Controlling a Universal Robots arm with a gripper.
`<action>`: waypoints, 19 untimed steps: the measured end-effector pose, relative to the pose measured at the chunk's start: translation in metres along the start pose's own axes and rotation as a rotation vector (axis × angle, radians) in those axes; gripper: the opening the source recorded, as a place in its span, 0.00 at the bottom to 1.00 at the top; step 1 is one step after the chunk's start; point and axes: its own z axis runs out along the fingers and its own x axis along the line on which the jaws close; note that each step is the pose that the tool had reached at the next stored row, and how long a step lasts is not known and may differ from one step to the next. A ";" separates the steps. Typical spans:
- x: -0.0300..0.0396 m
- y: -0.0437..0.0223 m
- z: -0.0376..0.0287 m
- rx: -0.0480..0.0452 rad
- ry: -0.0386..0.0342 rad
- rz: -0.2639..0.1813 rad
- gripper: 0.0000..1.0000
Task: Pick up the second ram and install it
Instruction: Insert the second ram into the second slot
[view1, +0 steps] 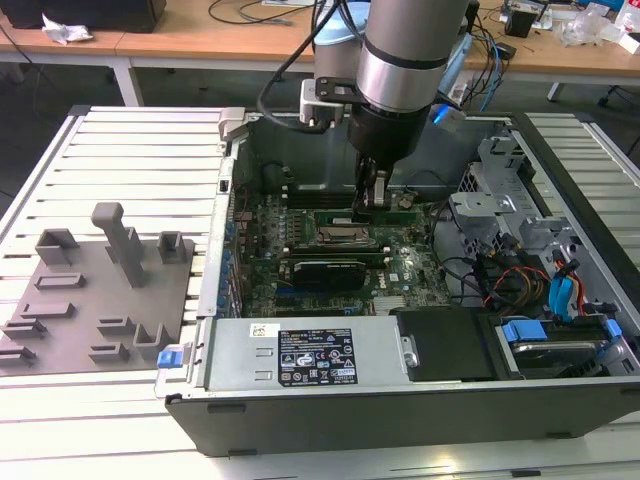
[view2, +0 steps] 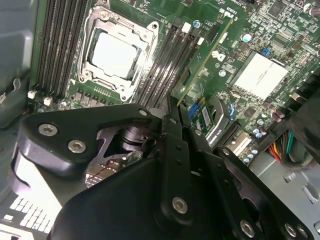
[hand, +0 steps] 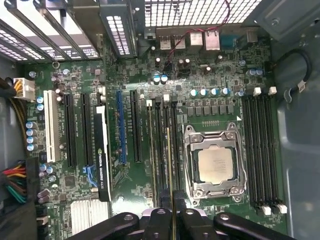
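The second ram (hand: 169, 160) shows edge-on as a thin green stick with my gripper (hand: 170, 214) shut on it. It hangs just above the black slot rails (hand: 159, 150) beside the square metal CPU socket (hand: 215, 165); I cannot tell whether it touches them. In the second wrist view the ram (view2: 205, 62) runs out from between my gripper (view2: 172, 109) fingers, along the slot rails (view2: 167, 60) next to the socket (view2: 115, 52). In the exterior view my gripper (view1: 372, 192) reaches down into the open computer case (view1: 230, 300) over the motherboard (view1: 400, 270).
Another bank of slot rails (hand: 260, 150) lies on the socket's far side. A black expansion card (hand: 102, 150) stands in its slot. A grey fixture plate (view1: 95, 290) sits at the exterior view's left. The power supply (view1: 300, 355) and the drive cage with cables (view1: 540, 280) crowd the case.
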 end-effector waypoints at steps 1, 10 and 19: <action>0.0001 -0.0001 0.0018 -0.0001 0.0001 0.000 0.13; 0.0006 -0.0008 0.0165 0.0000 0.0000 0.000 0.13; 0.0011 -0.0013 0.0274 0.0000 0.0001 0.000 0.13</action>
